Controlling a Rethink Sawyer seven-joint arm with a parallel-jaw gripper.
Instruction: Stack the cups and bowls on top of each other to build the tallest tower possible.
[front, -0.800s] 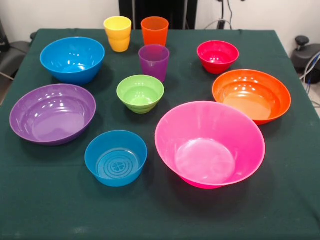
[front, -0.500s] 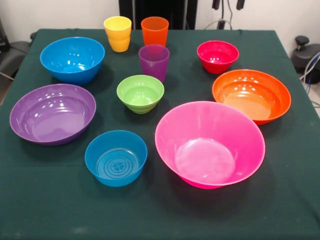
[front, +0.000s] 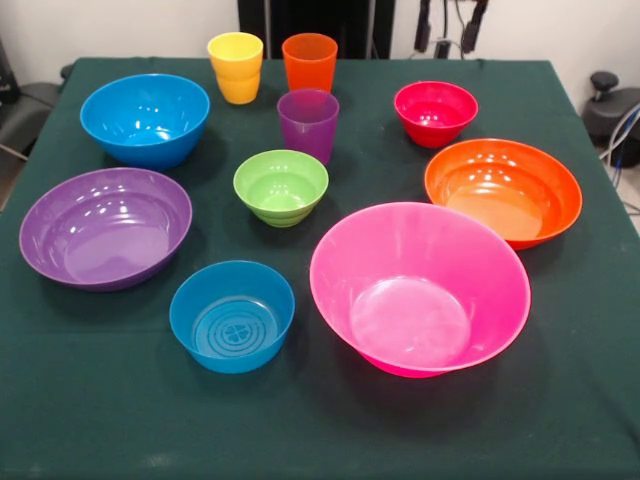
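Observation:
Nothing is stacked; every piece stands alone on the green cloth. At the far side stand the yellow cup (front: 236, 67) and orange cup (front: 310, 62), with the purple cup (front: 308, 123) just in front of them. The small green bowl (front: 281, 187) sits mid-table, the small red bowl (front: 435, 112) far right, and the small blue bowl (front: 232, 316) near the front. The mid-sized blue bowl (front: 145, 119), purple bowl (front: 105, 227) and orange bowl (front: 503, 191) ring them, with the large pink bowl (front: 420, 288) front right. My gripper (front: 447, 25) hangs open and empty at the top edge, above and behind the red bowl.
The table's green cloth (front: 90, 400) runs to its edges on all sides. A black upright (front: 315, 18) stands behind the cups. Cables and dark gear (front: 610, 110) lie off the table's right side.
The gripper's two fingers have come down into view at the top edge above the red bowl. No cup or bowl has moved.

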